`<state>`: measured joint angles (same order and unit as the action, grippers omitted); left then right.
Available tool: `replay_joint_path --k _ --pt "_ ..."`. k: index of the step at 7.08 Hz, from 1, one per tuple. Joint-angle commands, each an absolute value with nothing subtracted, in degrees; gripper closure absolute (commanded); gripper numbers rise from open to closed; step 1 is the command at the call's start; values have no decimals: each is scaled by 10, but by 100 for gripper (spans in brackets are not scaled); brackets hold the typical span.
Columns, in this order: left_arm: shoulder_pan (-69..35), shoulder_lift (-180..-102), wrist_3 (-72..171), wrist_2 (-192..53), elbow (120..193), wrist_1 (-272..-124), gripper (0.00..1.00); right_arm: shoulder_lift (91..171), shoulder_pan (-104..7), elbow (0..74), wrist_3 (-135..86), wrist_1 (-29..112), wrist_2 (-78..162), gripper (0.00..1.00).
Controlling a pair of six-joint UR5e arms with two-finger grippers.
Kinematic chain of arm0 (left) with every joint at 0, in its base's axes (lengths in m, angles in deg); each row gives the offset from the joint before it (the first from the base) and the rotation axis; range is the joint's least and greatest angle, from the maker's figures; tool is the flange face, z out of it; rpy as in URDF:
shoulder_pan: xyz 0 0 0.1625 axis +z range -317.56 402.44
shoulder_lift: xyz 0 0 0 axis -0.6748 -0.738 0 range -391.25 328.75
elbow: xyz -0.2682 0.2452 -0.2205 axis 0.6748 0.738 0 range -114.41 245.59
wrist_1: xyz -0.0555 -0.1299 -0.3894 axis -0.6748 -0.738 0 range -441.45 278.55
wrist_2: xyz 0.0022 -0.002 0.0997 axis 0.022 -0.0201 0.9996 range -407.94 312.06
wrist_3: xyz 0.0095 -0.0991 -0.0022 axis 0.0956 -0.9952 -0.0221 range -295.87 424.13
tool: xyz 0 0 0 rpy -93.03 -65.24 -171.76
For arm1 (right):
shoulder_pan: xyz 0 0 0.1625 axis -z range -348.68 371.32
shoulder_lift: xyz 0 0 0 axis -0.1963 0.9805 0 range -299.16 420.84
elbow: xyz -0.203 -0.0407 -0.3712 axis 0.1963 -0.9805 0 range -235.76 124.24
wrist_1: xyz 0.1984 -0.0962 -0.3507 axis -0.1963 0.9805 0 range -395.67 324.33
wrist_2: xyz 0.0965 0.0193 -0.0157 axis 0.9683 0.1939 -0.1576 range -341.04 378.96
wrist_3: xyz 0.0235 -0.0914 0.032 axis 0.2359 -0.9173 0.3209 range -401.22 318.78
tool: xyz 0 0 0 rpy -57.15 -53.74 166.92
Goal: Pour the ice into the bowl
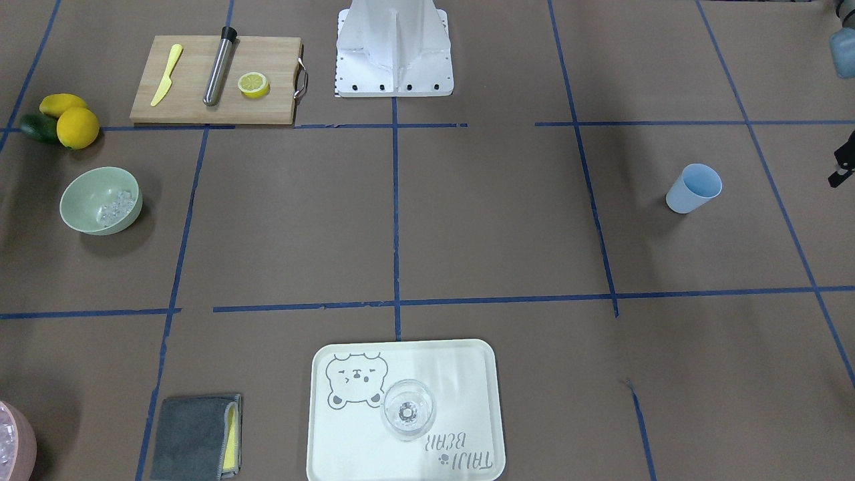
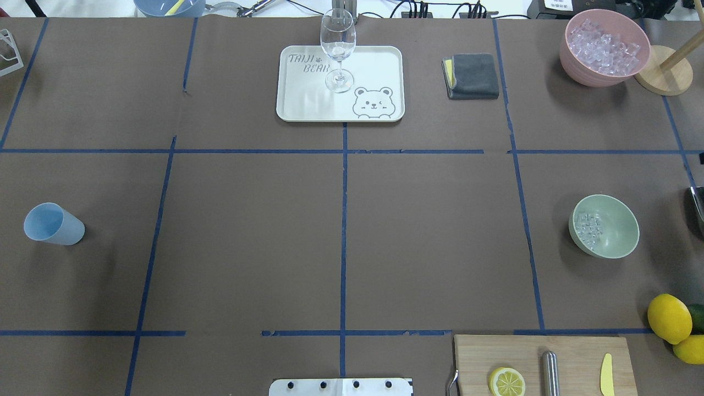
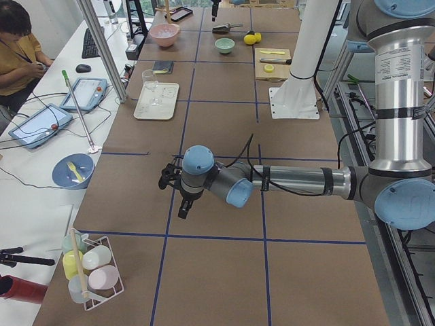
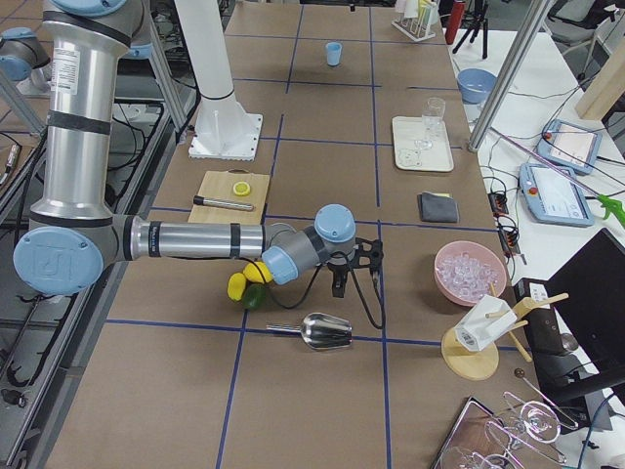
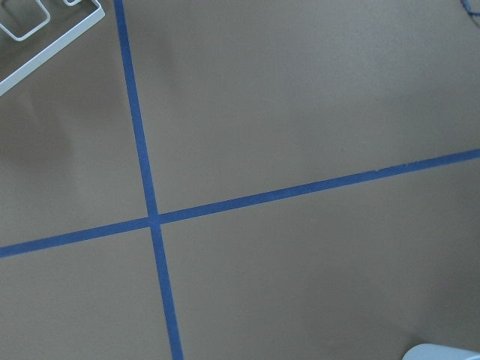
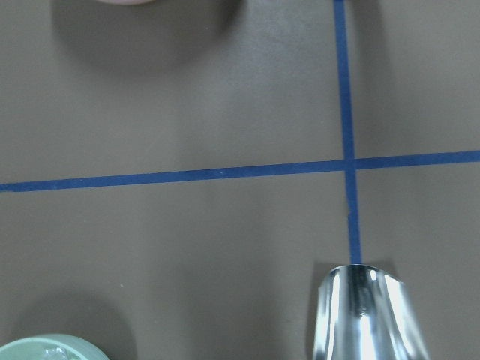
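Now, front view: ice [image 1: 115, 206] lies inside the bowl [image 1: 83, 190], with lemons [image 1: 77, 127] just beside the bowl.
Right side view: right gripper [image 4: 354, 269] hangs near the bowl, over a scoop [image 4: 327, 332]; cannot tell its spread.
Left side view: left gripper [image 3: 175, 193] is well apart from the bowl, perhaps empty; its spread is unreadable.

A robotics lab: blue-taped grid table [image 2: 247, 247], industrial arm [image 3: 299, 182], tablets [image 3: 85, 92] alongside.

A wine glass [image 2: 337, 44] stands on the tray [image 2: 308, 96], blue cup [image 2: 53, 224] apart
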<state>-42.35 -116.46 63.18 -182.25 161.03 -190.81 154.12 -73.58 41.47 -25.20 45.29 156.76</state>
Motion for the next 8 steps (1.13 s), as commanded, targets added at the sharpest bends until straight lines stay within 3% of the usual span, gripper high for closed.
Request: replay_joint_path --k 1,4,5,8 --pt "-478 -1193 691 -1822 1611 -1794 0 1484 -810 435 -435 668 1563 0" --pt "-511 -1245 693 -1820 1625 -1650 0 1477 -803 438 -441 686 1555 0" --pt "-508 -1211 695 -1822 1637 -1654 0 1480 -802 438 -439 684 1557 0" --pt "-506 -1206 691 -1823 1646 -1673 0 1486 -796 435 -439 685 1562 0"
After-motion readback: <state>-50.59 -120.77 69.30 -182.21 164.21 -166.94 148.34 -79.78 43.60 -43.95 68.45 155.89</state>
